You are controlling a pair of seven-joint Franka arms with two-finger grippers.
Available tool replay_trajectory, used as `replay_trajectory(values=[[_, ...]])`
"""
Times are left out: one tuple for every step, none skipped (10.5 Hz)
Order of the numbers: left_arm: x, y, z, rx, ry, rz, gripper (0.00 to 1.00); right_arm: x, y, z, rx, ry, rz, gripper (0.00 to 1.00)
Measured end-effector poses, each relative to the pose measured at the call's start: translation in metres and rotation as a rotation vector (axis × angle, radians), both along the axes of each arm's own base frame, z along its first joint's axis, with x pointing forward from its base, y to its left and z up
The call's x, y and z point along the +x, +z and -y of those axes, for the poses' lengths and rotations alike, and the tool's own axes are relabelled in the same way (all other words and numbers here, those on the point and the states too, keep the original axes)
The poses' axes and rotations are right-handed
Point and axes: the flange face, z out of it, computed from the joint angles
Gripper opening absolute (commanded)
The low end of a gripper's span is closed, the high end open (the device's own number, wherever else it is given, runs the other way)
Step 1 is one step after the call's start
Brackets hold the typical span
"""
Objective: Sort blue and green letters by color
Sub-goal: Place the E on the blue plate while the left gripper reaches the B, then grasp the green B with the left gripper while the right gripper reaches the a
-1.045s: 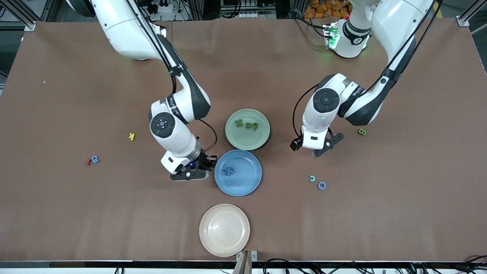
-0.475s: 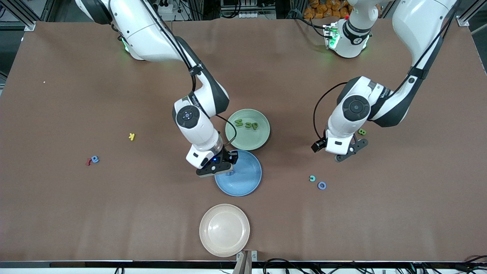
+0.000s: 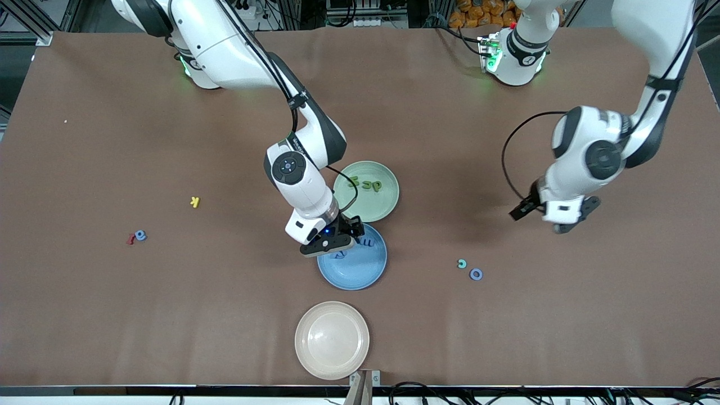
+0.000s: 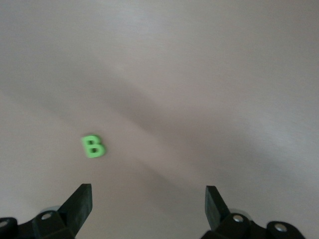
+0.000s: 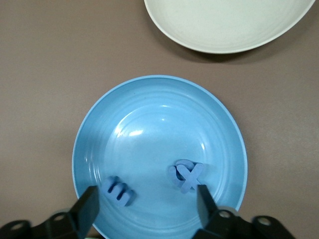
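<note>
Jaws spread on right gripper point(image 5: 144, 204) over round blue plate point(image 3: 371, 270) (three blue foam letters point(image 5: 185, 175) inside, nothing pinched), left gripper point(image 4: 148, 201) likewise spread above bare table near green foam letter B point(image 4: 93, 146).

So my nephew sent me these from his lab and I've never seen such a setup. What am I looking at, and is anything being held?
Two white robot arms at a brown table, sorting toy letters by color. The wide picture looks down from across the table; the other two come from cameras on the wrists.

The right hand hangs open over the blue plate, where blue letters lie. The green plate, beside it and farther from the front camera, holds green letters. A cream plate sits nearest that camera.

The left hand is open above a green B lying on the table. Neither hand holds anything.

Loose elsewhere: a teal letter, a blue O, a yellow k.
</note>
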Motion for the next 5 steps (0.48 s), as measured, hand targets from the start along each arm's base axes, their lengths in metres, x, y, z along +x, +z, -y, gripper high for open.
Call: replay_trajectory(values=[[-0.01,0.003,-0.024,-0.014,0.032,-0.011,1.0,0.002,0.001,0.002,0.0,-0.003,0.003,1.0],[-0.019,0.0,-0.041,-0.014,0.065,-0.017,1.0,0.006,0.003,0.006,0.001,-0.01,0.007,1.0],[-0.027,-0.008,-0.053,-0.018,0.095,-0.018,1.0,0.011,0.004,0.012,0.0,-0.02,0.008,1.0],[-0.034,-0.019,-0.061,-0.021,0.114,-0.011,1.0,0.017,0.004,0.022,-0.006,-0.027,0.005,1.0],[-0.04,-0.029,-0.07,-0.022,0.135,0.003,1.0,0.024,0.002,0.034,-0.02,-0.022,-0.007,1.0]])
